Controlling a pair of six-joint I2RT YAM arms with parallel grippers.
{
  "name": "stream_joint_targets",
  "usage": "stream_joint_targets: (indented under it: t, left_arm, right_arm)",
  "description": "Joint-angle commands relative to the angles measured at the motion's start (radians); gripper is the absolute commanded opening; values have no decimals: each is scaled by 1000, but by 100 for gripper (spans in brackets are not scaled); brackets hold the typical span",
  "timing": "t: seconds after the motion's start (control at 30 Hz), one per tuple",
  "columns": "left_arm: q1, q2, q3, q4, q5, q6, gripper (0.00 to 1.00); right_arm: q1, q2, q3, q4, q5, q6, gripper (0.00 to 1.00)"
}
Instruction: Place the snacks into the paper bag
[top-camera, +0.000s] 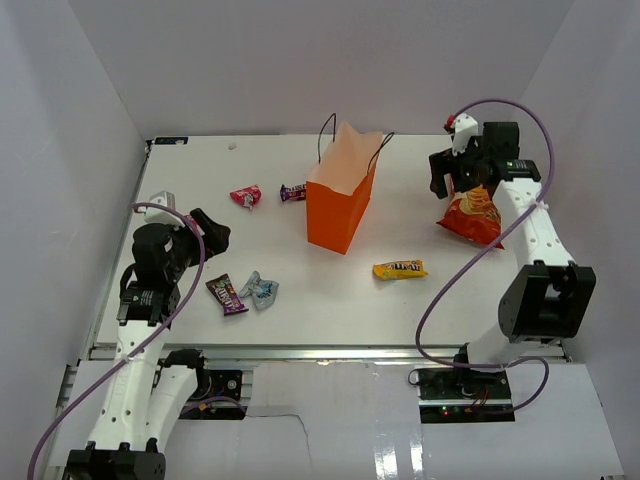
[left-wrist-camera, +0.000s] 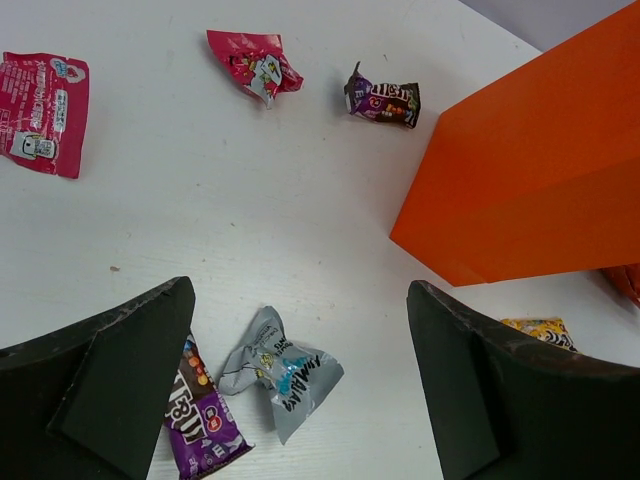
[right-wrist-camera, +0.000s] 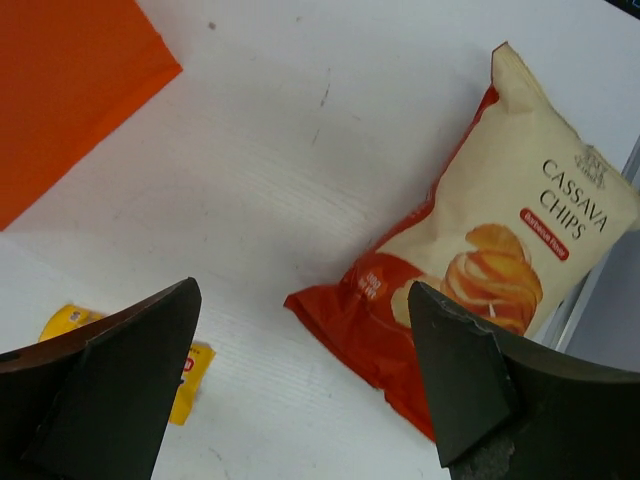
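— White walls box in a white table (top-camera: 300, 295), and the orange paper bag (top-camera: 343, 205) stands upright near its middle, mouth open, black cord handles up. Where are the claws?

— Left gripper (left-wrist-camera: 300, 385) hangs above the near-left part of the table with its jaws spread wide, grasping nothing. Right gripper (right-wrist-camera: 300, 380) hovers at the far right, jaws likewise spread, nothing between them.

— What sits around the left claw?

— Just below its gap lies a clear-blue candy wrapper (left-wrist-camera: 280, 372), crumpled. Touching that, partly under the left finger (left-wrist-camera: 110, 385), is a purple-brown packet (left-wrist-camera: 200, 420). Farther ahead lie a pink-red packet (left-wrist-camera: 255, 62) and a second small purple packet (left-wrist-camera: 383, 98), the latter near the bag's corner. A flat pink pouch (left-wrist-camera: 42, 112) lies off to the far left of that view. The bag itself rises ahead and to the right of the claw.

— And by the right one?

— The red-and-cream chip bag (right-wrist-camera: 480, 265), printed "Cassava Chips", lies flat beneath it, reaching toward the right finger (right-wrist-camera: 470, 375). A yellow packet (right-wrist-camera: 185, 375) peeks out beside the left finger, and the bag's orange side fills the upper left corner
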Motion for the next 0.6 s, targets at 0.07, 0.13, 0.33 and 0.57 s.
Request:
stream_joint_targets:
  t: [0.07, 0.13, 0.33, 0.57]
  left_arm:
    - [-1, 15, 52, -18, 13, 18, 98]
    - [-1, 18, 52, -19, 11, 18, 98]
    - [-1, 22, 39, -21, 4, 1, 98]
    - [-1, 27, 15, -22, -1, -10, 98]
  right_arm:
    - [-21, 221, 294, -69, 1, 135, 92]
    - [-1, 267, 339, -35, 157, 212, 96]
    - [51, 477, 497, 8, 602, 272, 99]
    - [42, 628, 534, 72, 713, 224, 91]
